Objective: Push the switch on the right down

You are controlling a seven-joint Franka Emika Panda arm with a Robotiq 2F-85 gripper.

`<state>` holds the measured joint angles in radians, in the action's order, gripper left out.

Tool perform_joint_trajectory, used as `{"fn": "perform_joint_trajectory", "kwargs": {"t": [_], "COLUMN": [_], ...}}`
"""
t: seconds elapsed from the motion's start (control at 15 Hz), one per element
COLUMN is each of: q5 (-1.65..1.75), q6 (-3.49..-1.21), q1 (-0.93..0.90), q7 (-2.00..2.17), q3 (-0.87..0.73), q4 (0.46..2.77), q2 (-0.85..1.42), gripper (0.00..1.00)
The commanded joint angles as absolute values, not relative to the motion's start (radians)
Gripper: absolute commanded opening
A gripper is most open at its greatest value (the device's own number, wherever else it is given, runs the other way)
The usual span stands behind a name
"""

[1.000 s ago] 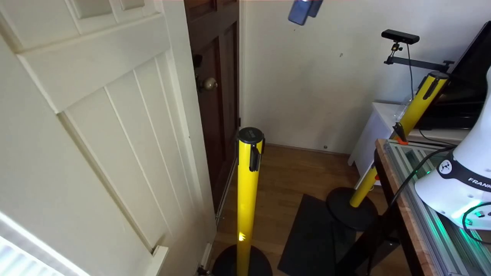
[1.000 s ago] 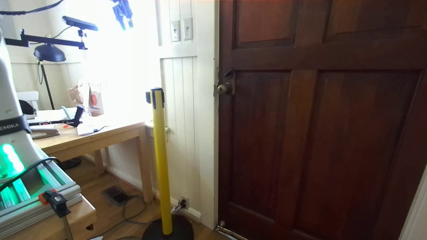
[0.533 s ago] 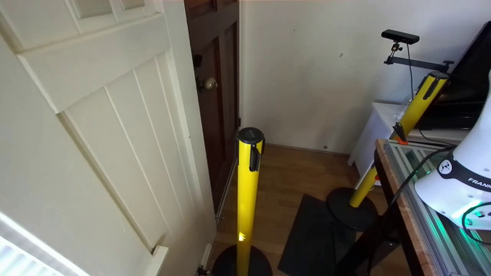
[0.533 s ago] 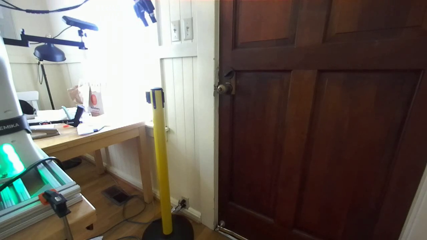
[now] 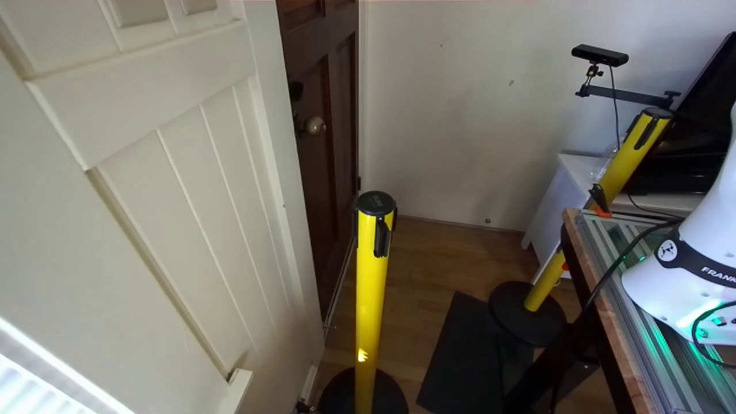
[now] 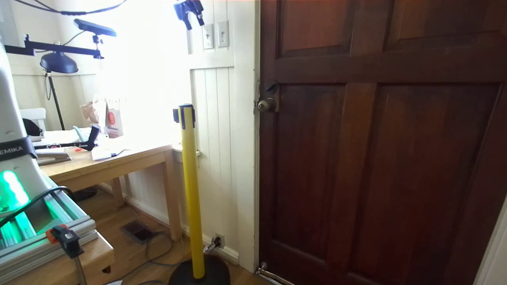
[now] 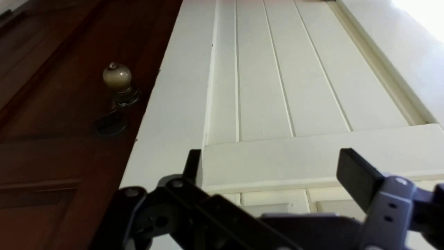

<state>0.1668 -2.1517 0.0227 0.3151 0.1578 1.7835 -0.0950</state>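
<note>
Two pale switch plates sit side by side on the white panelled wall. The right switch [image 6: 223,34] is nearer the door; the left switch [image 6: 208,36] is beside it. Their toggle positions are too small to tell. My gripper [image 6: 195,26] is open and empty, slightly left of the plates, fingers pointing down. In the wrist view, which stands upside down, the gripper [image 7: 270,152] has wide-apart fingers. Behind it show parts of the right switch plate [image 7: 265,208] and left switch plate [image 7: 336,206]; their toggles are hidden. Both whole plates show in an exterior view [image 5: 198,6], with the gripper.
A dark wooden door [image 6: 309,166] with a round knob [image 6: 266,105] stands right of the switches. A yellow post [image 6: 191,190] stands below them. A wall rail [image 6: 214,60] runs under the plates. A table [image 6: 150,154] with bags stands at left.
The gripper has moved right toward the switch plates in an exterior view, with its fingers tilting, and has left the top of the view where it showed a second ago.
</note>
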Motion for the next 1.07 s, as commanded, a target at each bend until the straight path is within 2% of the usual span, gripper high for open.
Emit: {"fn": "perform_joint_trajectory", "kwargs": {"t": [0.0, 0.73, 0.8, 1.0], "q5": [0.170, 0.209, 0.211, 0.218], "q6": [-2.148, -2.304, -2.317, -2.334], "q1": [-0.006, -0.011, -0.012, -0.017], "q7": [0.316, 0.283, 0.279, 0.260], "q3": [0.132, 0.106, 0.102, 0.089], "q4": [1.772, 1.700, 1.687, 1.631], "q2": [-0.086, 0.018, 0.033, 0.076], "gripper": [1.00, 1.00, 0.92, 0.83]}}
